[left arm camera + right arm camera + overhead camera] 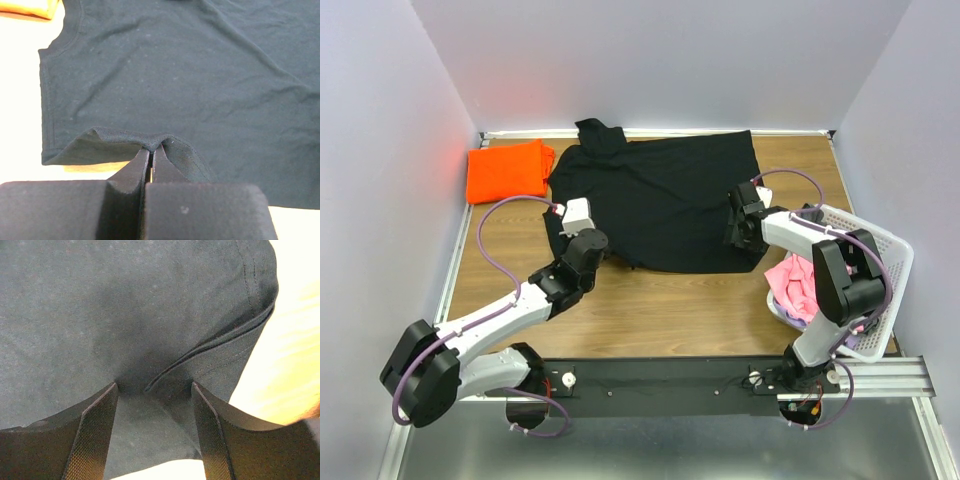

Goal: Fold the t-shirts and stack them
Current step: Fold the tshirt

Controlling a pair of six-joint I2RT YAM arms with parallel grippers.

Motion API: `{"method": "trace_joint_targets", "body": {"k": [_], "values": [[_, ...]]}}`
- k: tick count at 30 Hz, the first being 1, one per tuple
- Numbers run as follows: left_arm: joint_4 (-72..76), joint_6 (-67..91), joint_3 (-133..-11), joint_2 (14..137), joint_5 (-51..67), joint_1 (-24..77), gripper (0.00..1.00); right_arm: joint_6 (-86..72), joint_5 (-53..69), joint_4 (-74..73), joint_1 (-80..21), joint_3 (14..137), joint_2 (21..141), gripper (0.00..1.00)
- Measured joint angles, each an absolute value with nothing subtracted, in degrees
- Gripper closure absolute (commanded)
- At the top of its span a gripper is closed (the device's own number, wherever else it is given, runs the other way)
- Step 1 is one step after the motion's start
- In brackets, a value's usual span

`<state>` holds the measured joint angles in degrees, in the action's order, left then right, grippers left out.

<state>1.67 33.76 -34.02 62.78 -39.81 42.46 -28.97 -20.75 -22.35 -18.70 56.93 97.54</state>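
Black shirt (660, 200) lies spread flat on the table (650, 300), long axis left to right, its near edge facing us. Our left gripper (151, 150) is clamped on that hem, which tents into a small ridge. Our right gripper (155, 387) straddles the right corner, jaws apart. We judge the fold goes away from us.

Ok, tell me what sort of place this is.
Probably a robotics lab test cell, not a home: plain panels box in a wooden table, the arms are bolted to a metal rail, and the black t-shirt and laundry basket look like practice props.
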Motion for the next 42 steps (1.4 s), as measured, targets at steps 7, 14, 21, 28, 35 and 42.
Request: {"method": "trace_joint_targets", "body": {"k": [7, 14, 21, 28, 35, 42], "values": [[1.69, 33.61, -33.91, 61.65, -39.75, 42.11, 1.00, -29.78, -21.89, -22.68, -18.70, 56.90, 98.17, 0.46], [1.69, 33.61, -33.43, 60.93, -39.57, 42.00, 1.00, -30.04, -23.05, -22.85, -18.76, 56.75, 98.15, 0.54], [1.63, 33.61, -33.26, 60.45, -39.57, 41.93, 1.00, -30.22, -23.64, -23.35, -18.76, 56.75, 98.15, 0.64], [1.61, 33.61, -33.23, 60.34, -39.57, 41.56, 1.00, -30.44, -24.32, -23.62, -18.76, 56.60, 98.15, 0.81], [1.54, 33.61, -33.19, 59.66, -39.62, 41.30, 1.00, -30.61, -24.71, -23.75, -18.76, 56.27, 97.80, 0.97], [0.49, 33.63, -32.84, 56.51, -40.12, 41.30, 1.00, -30.52, -25.45, -26.61, -18.76, 55.16, 92.27, 0.98]]}}
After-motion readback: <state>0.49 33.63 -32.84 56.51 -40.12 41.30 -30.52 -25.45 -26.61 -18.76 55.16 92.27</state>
